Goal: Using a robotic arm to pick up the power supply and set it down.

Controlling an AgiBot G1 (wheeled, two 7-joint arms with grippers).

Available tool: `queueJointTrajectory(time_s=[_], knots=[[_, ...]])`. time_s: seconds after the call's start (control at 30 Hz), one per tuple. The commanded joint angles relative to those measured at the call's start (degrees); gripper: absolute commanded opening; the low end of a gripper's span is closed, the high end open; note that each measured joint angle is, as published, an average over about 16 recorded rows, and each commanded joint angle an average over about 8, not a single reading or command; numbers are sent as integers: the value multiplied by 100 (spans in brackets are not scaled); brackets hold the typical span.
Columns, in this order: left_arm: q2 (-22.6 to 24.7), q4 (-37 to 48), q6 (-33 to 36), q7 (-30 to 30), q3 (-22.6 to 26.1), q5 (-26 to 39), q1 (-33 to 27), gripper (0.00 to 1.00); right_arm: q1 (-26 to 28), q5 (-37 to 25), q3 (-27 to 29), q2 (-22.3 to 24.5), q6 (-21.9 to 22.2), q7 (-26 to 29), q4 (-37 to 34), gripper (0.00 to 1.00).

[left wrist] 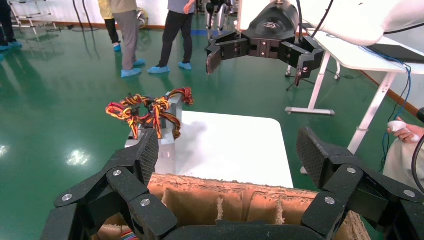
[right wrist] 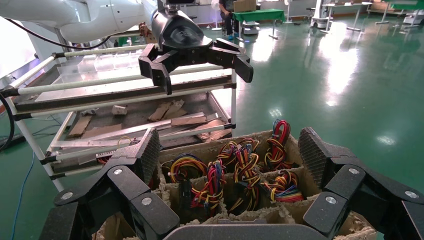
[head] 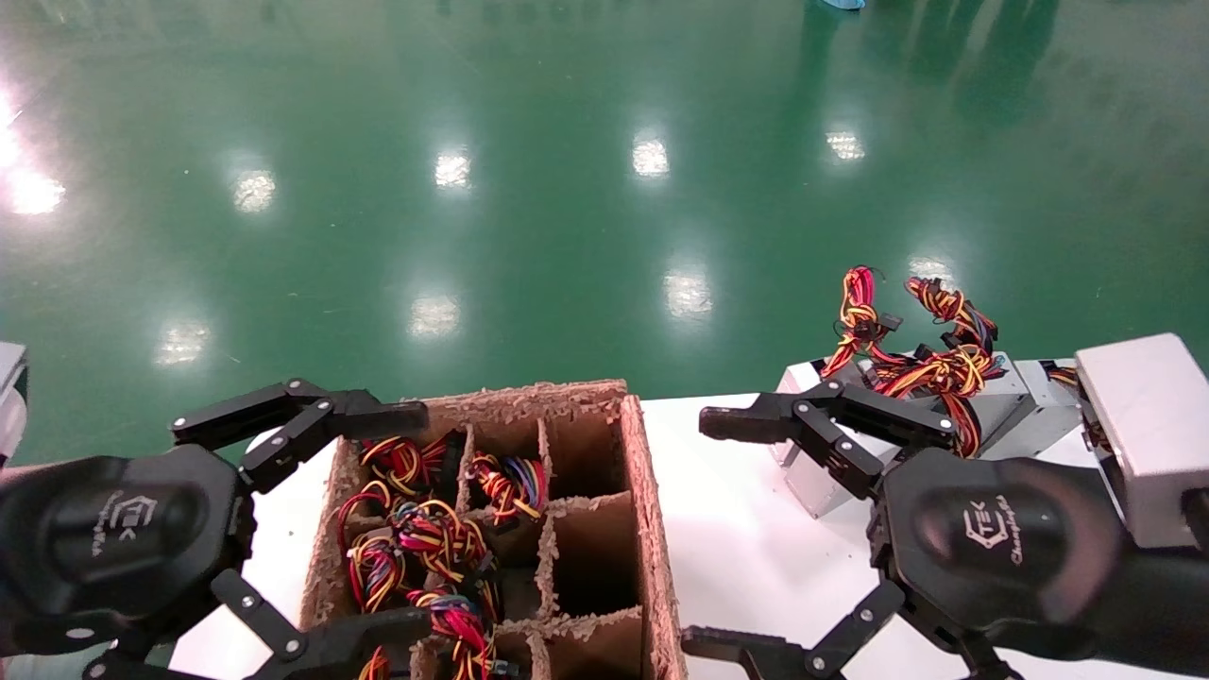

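Bare white table (head: 746, 529) lies between cardboard crate (head: 652, 529) and power supplies (head: 945, 416).

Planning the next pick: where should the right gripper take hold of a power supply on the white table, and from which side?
Best guess: grip the metal box across its flat side walls, coming from above, clear of the wires. The wire bundle lies knotted on top and is soft, so it would likely slip. The right gripper, open, is beside the boxes. The left gripper is open over the cardboard crate.

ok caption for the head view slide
Both open grippers, left and right, flank a divided cardboard box; wired power supplies wait on the white table.
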Motion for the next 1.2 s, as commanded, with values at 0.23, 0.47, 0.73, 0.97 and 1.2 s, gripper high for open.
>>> queueJointTrajectory(time_s=[0.23, 0.47, 0.73, 0.97, 1.2], knots=[[0, 0, 0, 0, 0, 0, 0, 100, 0, 0, 0, 0, 0, 0, 0, 100], [0, 0, 0, 0, 0, 0, 0, 100, 0, 0, 0, 0, 0, 0, 0, 100], [0, 0, 0, 0, 0, 0, 0, 8, 0, 0, 0, 0, 0, 0, 0, 100], [0, 0, 0, 0, 0, 0, 0, 0, -3, -16, -7, -4, 3, -6, -9, 100], [0, 0, 0, 0, 0, 0, 0, 0, -5, -238, -149, -168, 107, -16, -90, 100]])
